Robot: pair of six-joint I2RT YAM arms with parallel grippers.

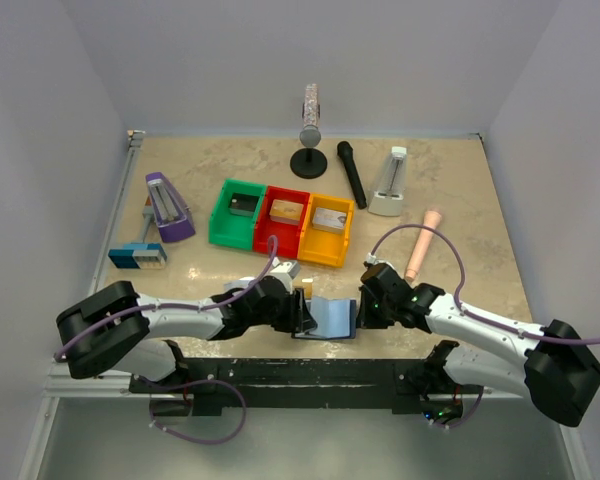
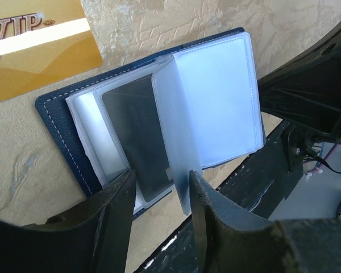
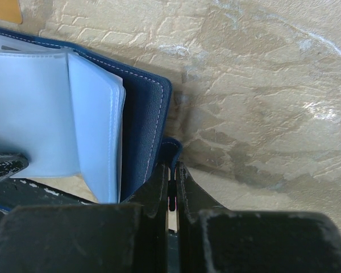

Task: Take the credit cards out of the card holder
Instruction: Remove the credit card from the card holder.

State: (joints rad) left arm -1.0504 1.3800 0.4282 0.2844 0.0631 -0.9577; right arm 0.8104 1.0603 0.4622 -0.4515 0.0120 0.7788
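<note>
Dark navy stitched bifold card holder (image 1: 330, 316) lies open on the beige marbled desk (image 1: 460, 200) at the near edge, btwn the two hands. Its frosted clear plastic sleeves (image 2: 216, 96) are fanned up off the cover.

A black rectangular card (image 2: 137, 136) sits inside one sleeve near the middle of the stack. A yellow-gold card printed "VIP" (image 2: 34, 48) lies flat on the desk, outside the holder and just beside its far corner.

The left hand (image 2: 161, 177) has its fingers apart w/ the lower edge of one sleeve standing in the gap. Can't tell if either pad presses it.

The right hand (image 3: 169, 170) has its fingers together, clamped on the navy cover's edge at the holder's right side — that flap is tilted up off the desk.

Farther back, approx mid-desk, three open plastic bins sit in a touching row: green bin (image 1: 220, 222), red bin (image 1: 270, 232), yellow bin (image 1: 320, 250), each w/ a small box inside.

A purple metronome (image 1: 167, 207) stands to their left and a white metronome (image 1: 390, 183) to their right, w/ a black microphone (image 1: 352, 172) lying btwn the bins and the white one.
</note>
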